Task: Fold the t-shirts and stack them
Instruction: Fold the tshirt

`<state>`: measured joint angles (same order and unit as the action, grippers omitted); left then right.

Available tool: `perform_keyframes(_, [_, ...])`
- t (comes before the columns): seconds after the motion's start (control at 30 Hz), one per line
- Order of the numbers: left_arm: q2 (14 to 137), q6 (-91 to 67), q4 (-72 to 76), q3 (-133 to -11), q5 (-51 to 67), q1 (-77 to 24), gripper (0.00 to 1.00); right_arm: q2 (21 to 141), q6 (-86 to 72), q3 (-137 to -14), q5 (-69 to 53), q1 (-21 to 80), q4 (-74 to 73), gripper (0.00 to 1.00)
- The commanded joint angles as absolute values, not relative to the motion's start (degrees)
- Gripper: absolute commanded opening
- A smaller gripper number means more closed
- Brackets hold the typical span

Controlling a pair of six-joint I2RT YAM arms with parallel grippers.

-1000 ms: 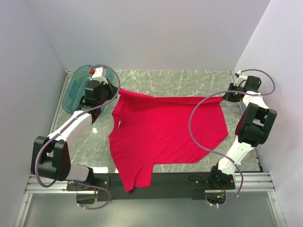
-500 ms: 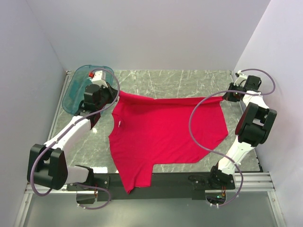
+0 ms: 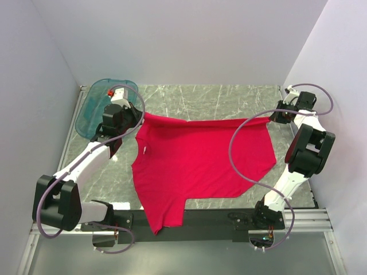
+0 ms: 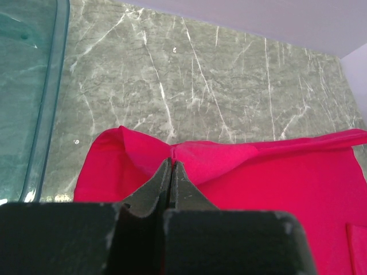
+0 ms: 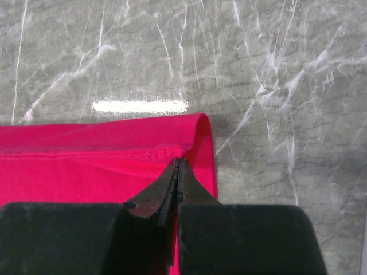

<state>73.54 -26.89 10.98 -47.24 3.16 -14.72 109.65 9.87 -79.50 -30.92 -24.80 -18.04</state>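
At the upper left of the overhead view, a translucent teal plastic tub (image 3: pixel 89 114) sits by the left edge of the grey-green marbled table (image 3: pixel 218 94). Just to its right, the left pincer (image 3: pixel 137 113) is clamped fully closed on a far corner of the red t-shirt (image 3: pixel 200 160). The left wrist view shows the jaws pressed together with a pinch of red cloth puckered up between the tips, and the tub's rim runs down the left side of that frame.

Across the middle of the overhead view, the t-shirt lies spread flat on the table. Its far edge runs between the two pincers, and a narrower part at lower centre-left hangs over the near edge of the table.

At the upper right, the right pincer (image 3: pixel 273 117) is also closed tight, gripping the other far corner. In the right wrist view its jaws meet on the rolled edge of the fabric, with bare table beyond it.
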Motion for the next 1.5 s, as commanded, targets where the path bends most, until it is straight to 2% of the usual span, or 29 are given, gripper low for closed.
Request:
perform_keyframes(0.0, [71.5, -27.8, 11.5, -47.0, 2.7, -14.9, 0.0, 109.4, 9.8, -81.5, -30.8, -25.2, -17.3, 0.0])
perform_keyframes(0.37, [70.7, -28.1, 11.1, -46.3, 2.7, -14.9, 0.0, 108.4, 10.8, -79.6, -29.9, -25.3, -17.2, 0.0])
perform_keyframes(0.4, [70.5, -28.2, 11.0, -46.1, 2.6, -14.9, 0.0, 107.7, 11.0, -78.6, -29.6, -25.6, -17.1, 0.02])
perform_keyframes(0.47, [70.2, -28.2, 11.1, -45.6, 2.7, -14.9, 0.0, 107.0, 11.2, -77.5, -29.0, -25.9, -16.5, 0.09])
perform_keyframes(0.53, [70.1, -28.4, 11.1, -45.3, 2.9, -14.9, 0.0, 106.1, 11.3, -76.4, -28.7, -26.8, -16.3, 0.25])
perform_keyframes(0.63, [69.9, -28.6, 11.2, -45.0, 3.3, -14.9, 0.0, 105.4, 11.0, -75.1, -28.8, -28.1, -16.0, 0.43])
perform_keyframes(0.7, [69.9, -28.7, 11.2, -44.9, 3.5, -14.9, 0.01, 104.8, 11.3, -74.4, -28.7, -28.6, -16.1, 0.51])
perform_keyframes(0.77, [70.0, -28.7, 11.2, -44.7, 3.9, -14.9, 0.0, 104.3, 11.5, -73.7, -28.8, -28.6, -15.9, 0.55])
perform_keyframes(1.47, [68.0, -30.8, 11.1, -40.5, 4.7, -15.9, 0.0, 102.5, 11.0, -71.3, -31.6, -29.3, -15.6, 0.57])
